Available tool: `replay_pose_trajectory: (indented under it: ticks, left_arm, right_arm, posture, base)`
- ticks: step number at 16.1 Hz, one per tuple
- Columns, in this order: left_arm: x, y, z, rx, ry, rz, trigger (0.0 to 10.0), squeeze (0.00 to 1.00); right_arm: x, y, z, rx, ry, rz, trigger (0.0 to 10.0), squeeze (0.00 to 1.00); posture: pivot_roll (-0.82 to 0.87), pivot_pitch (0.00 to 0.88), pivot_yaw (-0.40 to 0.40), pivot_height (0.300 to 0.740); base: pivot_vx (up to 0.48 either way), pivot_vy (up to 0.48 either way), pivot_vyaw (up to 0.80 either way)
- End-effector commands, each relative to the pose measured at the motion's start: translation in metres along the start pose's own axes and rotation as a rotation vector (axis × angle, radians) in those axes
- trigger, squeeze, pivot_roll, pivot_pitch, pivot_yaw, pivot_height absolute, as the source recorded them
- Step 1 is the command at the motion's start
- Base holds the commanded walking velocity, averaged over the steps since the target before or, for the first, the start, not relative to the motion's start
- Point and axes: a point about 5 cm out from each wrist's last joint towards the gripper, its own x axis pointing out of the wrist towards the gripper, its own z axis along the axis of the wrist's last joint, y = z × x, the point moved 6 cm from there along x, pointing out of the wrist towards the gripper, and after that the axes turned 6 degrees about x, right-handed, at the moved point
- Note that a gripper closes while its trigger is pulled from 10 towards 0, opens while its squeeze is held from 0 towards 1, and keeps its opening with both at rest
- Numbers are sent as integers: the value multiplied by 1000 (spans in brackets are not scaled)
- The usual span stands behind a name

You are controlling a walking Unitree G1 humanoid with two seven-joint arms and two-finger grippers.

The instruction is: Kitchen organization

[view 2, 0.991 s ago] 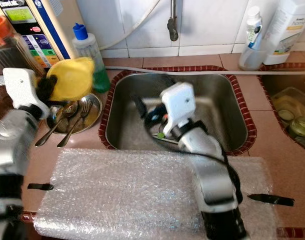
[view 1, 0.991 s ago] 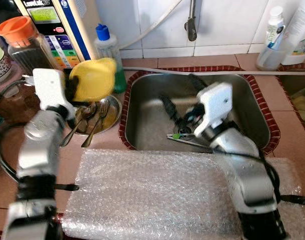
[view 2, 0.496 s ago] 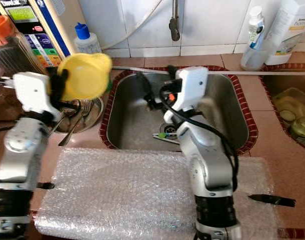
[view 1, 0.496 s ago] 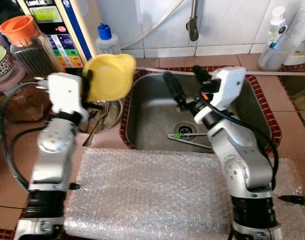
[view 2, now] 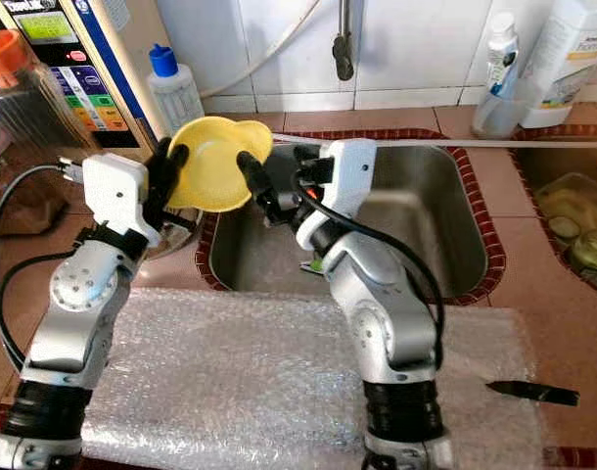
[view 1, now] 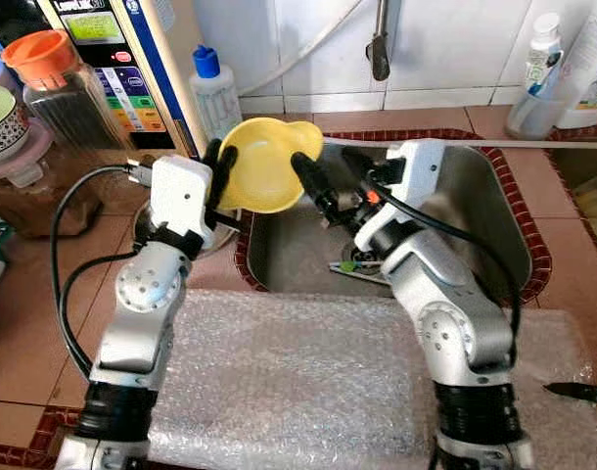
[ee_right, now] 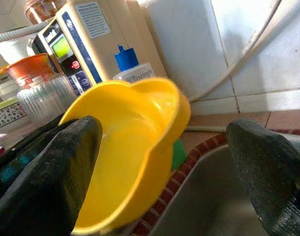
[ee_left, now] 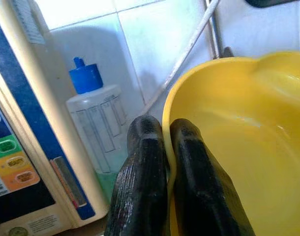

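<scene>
Yellow bowl [view 1: 264, 164] pinched by left gripper [view 1: 220, 166]; right gripper [view 1: 333, 181] spread wide alongside.

I see a white tiled wall [view 1: 455, 49] behind a terracotta tiled counter [view 1: 15, 323]. A steel sink [view 1: 494, 215] is recessed at its back edge; bubble wrap [view 1: 279, 382] covers its front edge.

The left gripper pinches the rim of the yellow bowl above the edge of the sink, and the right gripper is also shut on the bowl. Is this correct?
Not quite. The left gripper does pinch the yellow bowl above the sink edge, but the right gripper is open: the right wrist view shows its fingers spread wide, not clamping the bowl.
</scene>
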Motion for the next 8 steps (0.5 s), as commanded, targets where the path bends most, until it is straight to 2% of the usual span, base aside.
replay_pose_trajectory:
  ticks: [1, 3, 4, 5, 8]
  left_arm:
    - [-1, 1, 8, 14, -28, -3, 0, 0]
    - [-6, -2, 7, 6, -26, -3, 0, 0]
    - [-9, -4, 4, -2, -16, 0, 0, 0]
    - [-10, -5, 3, -4, -14, -1, 0, 0]
    - [-9, -7, 3, -9, -17, -2, 0, 0]
  right_arm:
    - [6, 4, 1, 30, 0, 4, 10000, 0]
    - [9, 1, 2, 22, -1, -7, 10000, 0]
    - [9, -4, 2, 23, -5, -28, 549, 0]
    - [9, -7, 3, 27, -8, -45, 0, 0]
    - [8, -13, 3, 32, -6, -61, 0, 0]
  posture:
    - [-196, 148, 108, 740]
    - [-200, 149, 109, 740]
    - [-200, 143, 106, 740]
    - [-200, 140, 106, 740]
    - [-194, 141, 99, 740]
  base:
    - [0, 0, 0]
    - [0, 0, 0]
    - [0, 0, 0]
    - [0, 0, 0]
    - [0, 0, 0]
